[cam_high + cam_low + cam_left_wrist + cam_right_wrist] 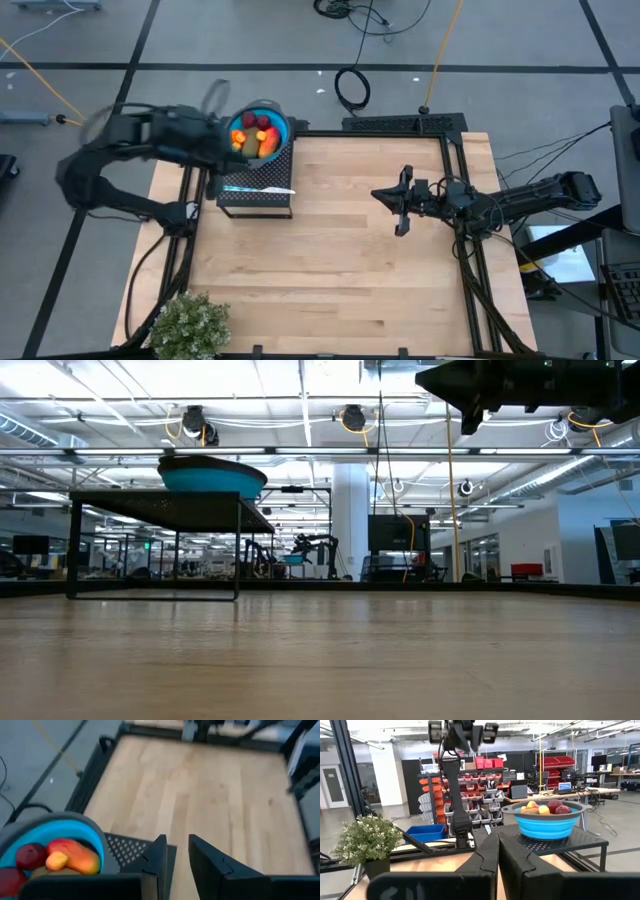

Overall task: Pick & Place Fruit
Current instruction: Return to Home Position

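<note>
Several toy fruits (255,135) lie in a blue bowl with a grey rim (280,125): dark red balls (30,855) and an elongated red-orange piece (75,859). The bowl stands by its base on a black perforated stand (255,203) at the table's far left. My left gripper (177,851) hangs raised just left of the bowl. It is open by a narrow gap with nothing between its fingers. My right gripper (498,852) hovers shut and empty over the table's right half (380,193).
A thin white-and-blue knife (258,188) lies on the stand's top, in front of the bowl. A bushy green plant (190,325) stands at the table's near left corner. The bare wooden tabletop (340,260) stretches between the stand and the right arm.
</note>
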`<state>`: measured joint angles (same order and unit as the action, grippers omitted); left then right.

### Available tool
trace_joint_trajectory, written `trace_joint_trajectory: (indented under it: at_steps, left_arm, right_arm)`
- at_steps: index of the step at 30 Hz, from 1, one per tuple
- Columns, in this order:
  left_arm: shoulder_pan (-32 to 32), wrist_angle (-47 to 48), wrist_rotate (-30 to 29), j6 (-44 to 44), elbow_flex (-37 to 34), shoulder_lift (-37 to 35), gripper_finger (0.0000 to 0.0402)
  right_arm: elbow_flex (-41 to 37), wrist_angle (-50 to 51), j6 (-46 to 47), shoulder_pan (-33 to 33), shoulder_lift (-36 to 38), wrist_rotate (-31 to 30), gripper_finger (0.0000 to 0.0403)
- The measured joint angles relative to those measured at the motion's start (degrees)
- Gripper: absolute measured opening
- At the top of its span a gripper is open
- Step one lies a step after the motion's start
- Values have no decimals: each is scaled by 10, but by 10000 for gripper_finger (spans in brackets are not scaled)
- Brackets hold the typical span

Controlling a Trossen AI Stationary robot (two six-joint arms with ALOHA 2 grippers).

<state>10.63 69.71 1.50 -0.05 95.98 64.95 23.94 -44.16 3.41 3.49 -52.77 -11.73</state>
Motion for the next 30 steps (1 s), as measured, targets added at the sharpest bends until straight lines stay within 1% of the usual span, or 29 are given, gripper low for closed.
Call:
trace_joint_trajectory:
  at_steps: [4,6,8,11,13,18,21,24,30]
  left_arm:
    - [-11,-13,0,-24,0,-48,78]
    - [-19,-34,-2,-33,-11,-67,67]
    - [-27,-66,-3,-35,-37,-92,49]
    - [-36,-112,1,-40,-96,-132,16]
    - [-41,-145,0,-54,-147,-159,5]
    - [-53,-243,1,-78,-284,-233,13]
    - [-60,-297,0,-80,-357,-279,6]
    - [-64,-342,0,-81,-414,-331,3]
    - [-63,-368,-14,-92,-498,-427,2]
  right_arm:
    - [0,12,0,0,0,0,0]
    - [0,21,0,0,0,0,0]
    - [0,33,0,0,0,0,0]
    - [0,41,0,0,0,0,0]
    - [0,43,0,0,0,0,0]
    - [0,46,0,0,0,0,0]
    - [0,59,0,0,0,0,0]
    - [0,72,0,0,0,0,0]
    - [0,76,0,0,0,0,0]
